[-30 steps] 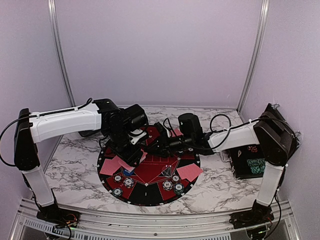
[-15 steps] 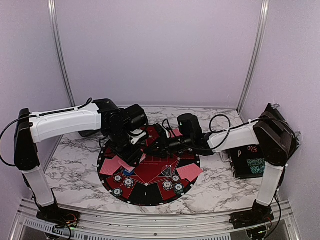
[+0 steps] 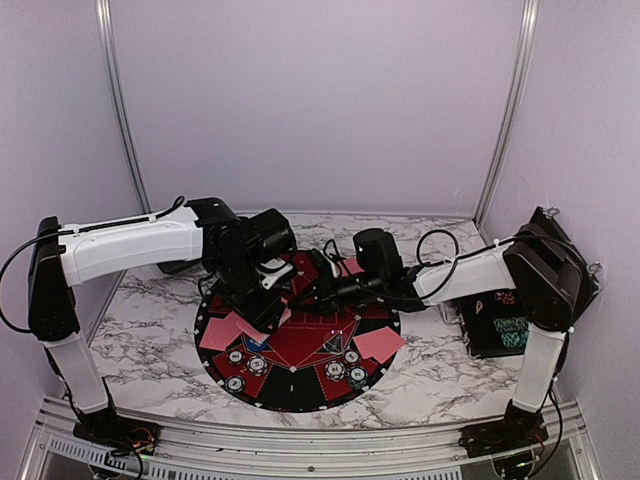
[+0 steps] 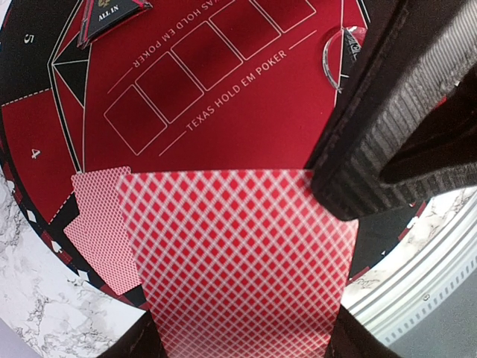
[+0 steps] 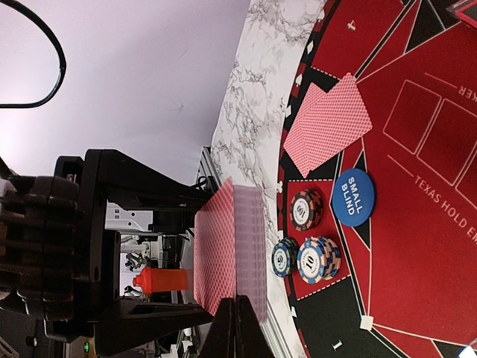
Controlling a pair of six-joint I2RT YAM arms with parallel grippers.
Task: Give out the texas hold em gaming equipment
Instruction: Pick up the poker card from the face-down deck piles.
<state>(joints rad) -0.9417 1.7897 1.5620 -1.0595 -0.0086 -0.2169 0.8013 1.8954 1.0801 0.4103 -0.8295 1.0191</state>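
Since the earlier frames the right arm has crept a little further toward the left arm, while the left arm keeps its pose. The left pincer (image 3: 262,292) is clamped on the deck of cards (image 4: 238,253), one finger on each long edge, and carries it clear above the mat (image 4: 223,74). This grip leaves the red back of the top card bare and facing the right pincer (image 5: 235,319), which is probably the reason for it: a card can be drawn off without loosening the hold. The right pincer's fingertips are drawn together right at the deck's edge. Whether a card lies between them does not show, so treat the pick as unconfirmed. Below the left pincer, two dealt cards lie flat at the mat's rim. Beyond the right pincer's tips, a pair of cards (image 5: 328,123) overlaps at one seat, with the blue marker (image 5: 352,198) and three chip stacks (image 5: 309,257) just beside them, so that seat looks served. More cards and chips lie at seats nearer the arm bases in the top view. The black case (image 3: 500,325) sits well apart, under the right arm, on the table (image 3: 150,300). The likely step in hand is dealing the next card.
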